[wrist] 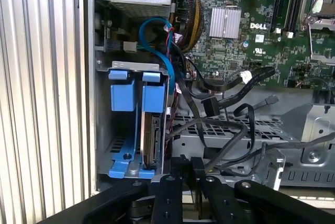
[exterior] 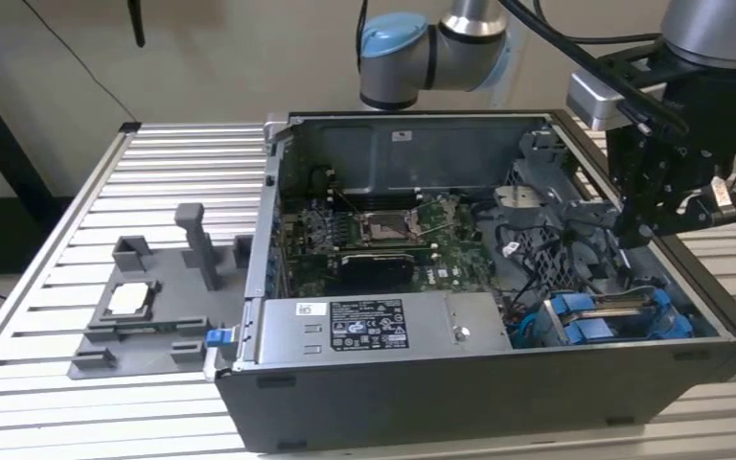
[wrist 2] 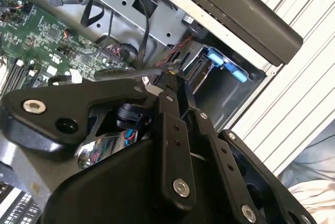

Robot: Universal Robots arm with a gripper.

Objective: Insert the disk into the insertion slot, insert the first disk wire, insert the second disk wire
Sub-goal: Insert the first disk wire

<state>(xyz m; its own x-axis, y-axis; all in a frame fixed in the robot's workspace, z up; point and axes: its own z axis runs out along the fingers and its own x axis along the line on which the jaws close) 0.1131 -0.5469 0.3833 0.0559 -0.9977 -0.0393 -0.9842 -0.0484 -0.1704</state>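
The disk (wrist: 152,135) stands on edge in its blue carrier inside the insertion slot (wrist: 112,124), in the case's corner nearest the exterior view's lower right. There it shows as silver between blue fittings (exterior: 617,305). My gripper (exterior: 636,235) hangs above the metal cage beside the slot. In both wrist views its black fingers sit pressed together (wrist: 189,160). A black disk wire (wrist 2: 131,72) runs up to the fingertips (wrist 2: 171,72) and ends between them. The slot's blue fittings (wrist 2: 222,62) lie just past the tips.
Loose black cables (wrist: 235,98) lie over the perforated cage between slot and motherboard (exterior: 381,230). The silver power supply box (exterior: 368,326) fills the case's front left part in the exterior view. A grey fixture (exterior: 138,307) sits on the slatted table (exterior: 150,172) at the exterior view's left.
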